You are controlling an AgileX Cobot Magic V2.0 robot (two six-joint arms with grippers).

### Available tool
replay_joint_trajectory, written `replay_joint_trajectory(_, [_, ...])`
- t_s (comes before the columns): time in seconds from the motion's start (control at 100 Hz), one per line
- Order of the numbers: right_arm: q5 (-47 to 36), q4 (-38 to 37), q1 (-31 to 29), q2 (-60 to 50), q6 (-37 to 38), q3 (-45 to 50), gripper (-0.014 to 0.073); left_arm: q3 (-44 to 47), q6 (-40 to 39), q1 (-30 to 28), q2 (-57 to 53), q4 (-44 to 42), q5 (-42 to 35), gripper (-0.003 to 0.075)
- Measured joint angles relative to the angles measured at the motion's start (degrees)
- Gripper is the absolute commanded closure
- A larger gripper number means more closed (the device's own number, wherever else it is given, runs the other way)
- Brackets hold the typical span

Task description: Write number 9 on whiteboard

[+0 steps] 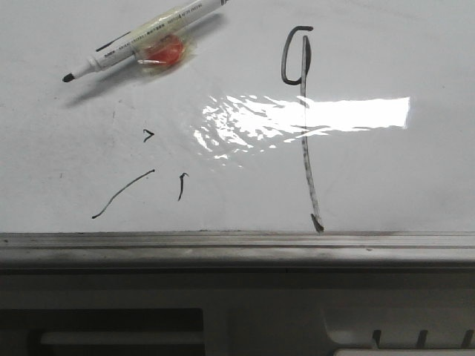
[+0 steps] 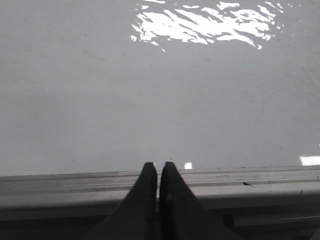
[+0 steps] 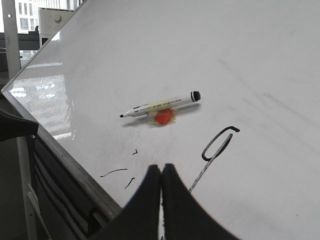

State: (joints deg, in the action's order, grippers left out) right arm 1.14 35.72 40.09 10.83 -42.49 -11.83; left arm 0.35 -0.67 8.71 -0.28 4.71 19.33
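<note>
9 (image 1: 303,126) drawn on whiteboard (image 1: 415,178), right of centre.
Tail reaching down almost to grey edge strip (image 1: 237,240); uncapped marker (image 1: 145,38) lying at far left. Left gripper (image 2: 159,172) and right gripper (image 3: 161,175) both clenched, empty.

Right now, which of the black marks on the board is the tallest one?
The number 9, on the right of the whiteboard: a small loop over a long thin tail reaching almost to the grey edge. The curved stroke, the tick and the ">" are much shorter.
</note>
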Motion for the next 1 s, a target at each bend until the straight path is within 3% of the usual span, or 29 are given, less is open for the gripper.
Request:
replay_joint_trajectory(0.77, [-2.2, -0.6, -0.6, 0.0, 0.0, 0.9, 0.0663, -0.1, 0.0, -0.1, 0.0, 0.0, 0.0, 0.0741])
replay_joint_trajectory(0.87, [-8.1, -10.6, -2.9, 0.0, 5.5, 3.3, 0.0663, -0.1, 0.0, -0.1, 0.0, 0.0, 0.0, 0.0741])
replay_joint_trajectory(1.0, [-16.1, -25.4, -10.8, 0.0, 24.8, 9.7, 0.0663, -0.1, 0.0, -0.1, 0.0, 0.0, 0.1, 0.0741])
